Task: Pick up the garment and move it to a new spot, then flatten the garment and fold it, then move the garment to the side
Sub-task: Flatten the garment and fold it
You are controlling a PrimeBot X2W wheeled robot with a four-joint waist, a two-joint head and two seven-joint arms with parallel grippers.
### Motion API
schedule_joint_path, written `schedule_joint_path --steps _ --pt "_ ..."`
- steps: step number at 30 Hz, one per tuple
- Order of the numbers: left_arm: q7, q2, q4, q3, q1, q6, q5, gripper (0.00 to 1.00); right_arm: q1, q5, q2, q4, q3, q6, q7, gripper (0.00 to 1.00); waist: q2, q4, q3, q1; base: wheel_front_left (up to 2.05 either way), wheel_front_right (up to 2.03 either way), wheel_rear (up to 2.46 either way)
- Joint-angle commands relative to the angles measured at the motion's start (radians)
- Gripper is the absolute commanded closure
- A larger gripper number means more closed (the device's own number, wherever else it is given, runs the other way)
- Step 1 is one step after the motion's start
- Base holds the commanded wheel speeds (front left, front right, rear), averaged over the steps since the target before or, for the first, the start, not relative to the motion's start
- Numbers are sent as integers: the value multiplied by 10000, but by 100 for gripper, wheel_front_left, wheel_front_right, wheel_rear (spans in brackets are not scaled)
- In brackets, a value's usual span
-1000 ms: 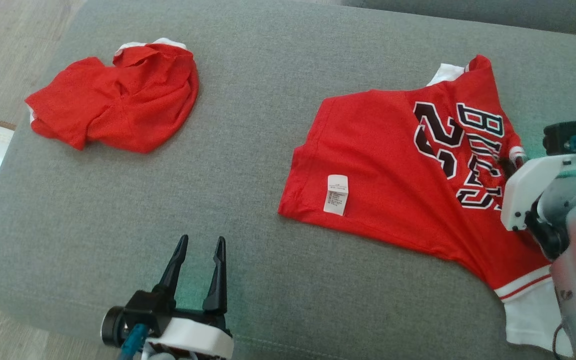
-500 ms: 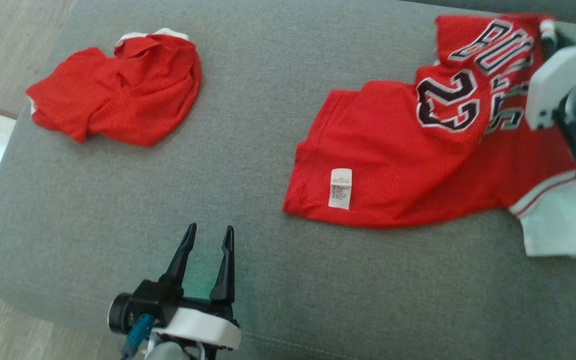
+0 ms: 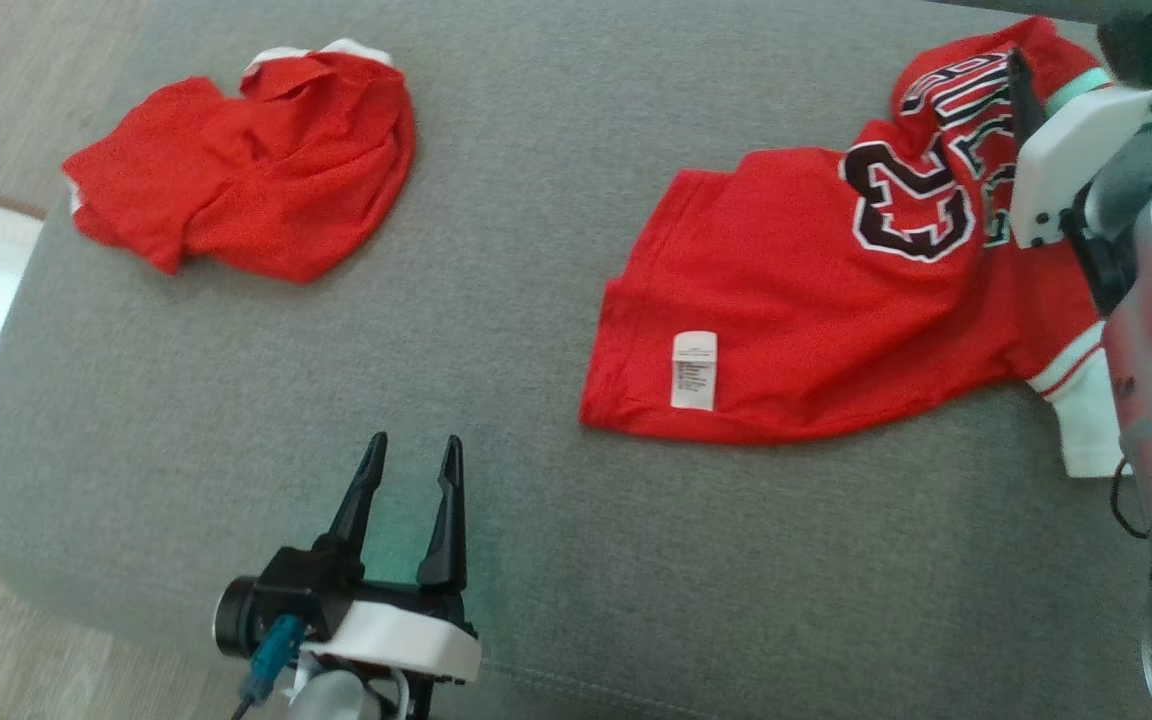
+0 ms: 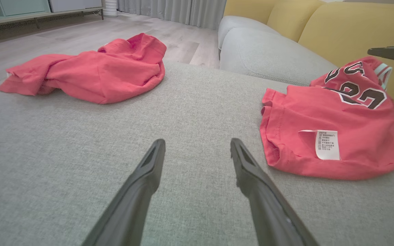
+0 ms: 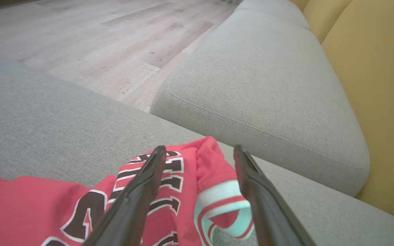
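Head view: jersey (image 3: 816,300) is found rumpled at far right of cushion (image 3: 496,300); right gripper (image 5: 197,150), over its lettered end, and left gripper (image 3: 414,450), nearer, are spread empty; flattening is judged in hand, an edge grasp required next.

A crumpled red shirt (image 3: 246,165) lies upper left on the grey cushion (image 3: 496,250). Wooden floor (image 5: 80,41) shows upper left, a yellow sofa back (image 4: 337,30) upper right.
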Motion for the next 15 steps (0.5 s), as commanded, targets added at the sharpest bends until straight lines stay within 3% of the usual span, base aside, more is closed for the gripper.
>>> schedule_joint_path --steps 1,7,15 --pt "-95 -6 -282 339 -213 46 46 0 -376 -47 87 -301 93 39 -136 0 0 -128 -74 -1 0 0 0" --pt "-95 -6 -257 606 -56 -25 265 0 156 313 310 -111 106 39 -1008 0 0 -852 -549 -1 0 0 0" --pt "-95 -5 -235 895 246 -88 484 0 2225 908 663 -344 -740 39 -1662 0 0 -1614 -1254 -1 0 0 0"
